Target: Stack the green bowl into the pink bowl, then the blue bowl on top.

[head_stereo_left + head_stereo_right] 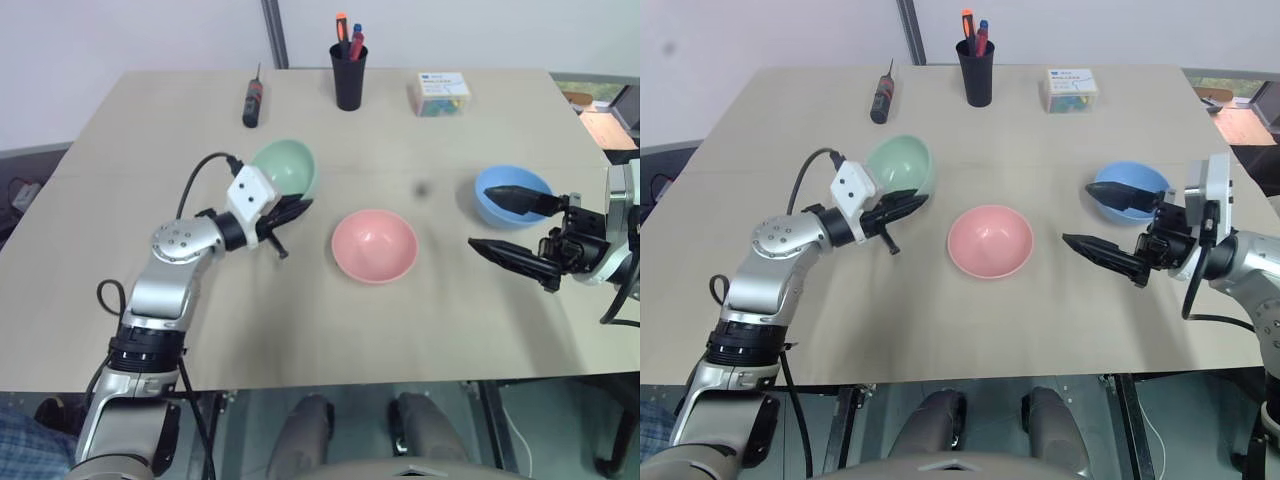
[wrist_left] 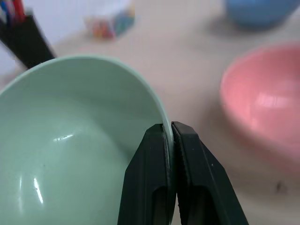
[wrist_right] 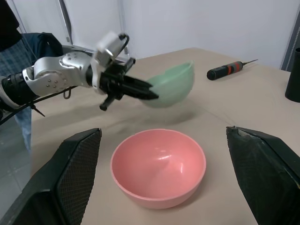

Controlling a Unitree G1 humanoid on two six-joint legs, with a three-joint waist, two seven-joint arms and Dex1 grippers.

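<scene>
My left gripper (image 1: 300, 207) is shut on the near rim of the green bowl (image 1: 287, 165), its two fingers (image 2: 147, 178) pinching the rim. The right wrist view shows the green bowl (image 3: 173, 84) tilted and held off the table. To its right, the pink bowl (image 1: 373, 245) sits upright mid-table. Further right rests the blue bowl (image 1: 505, 212). My right gripper (image 1: 500, 226) hovers open just in front of it. One of its fingers reaches over the blue bowl's rim and nothing is between the two.
Along the table's far edge stand a black cup of pens (image 1: 349, 72), a black and red screwdriver (image 1: 252, 100) and a small box (image 1: 441, 93). A person in a blue checked sleeve (image 1: 15, 440) stands at the near left corner.
</scene>
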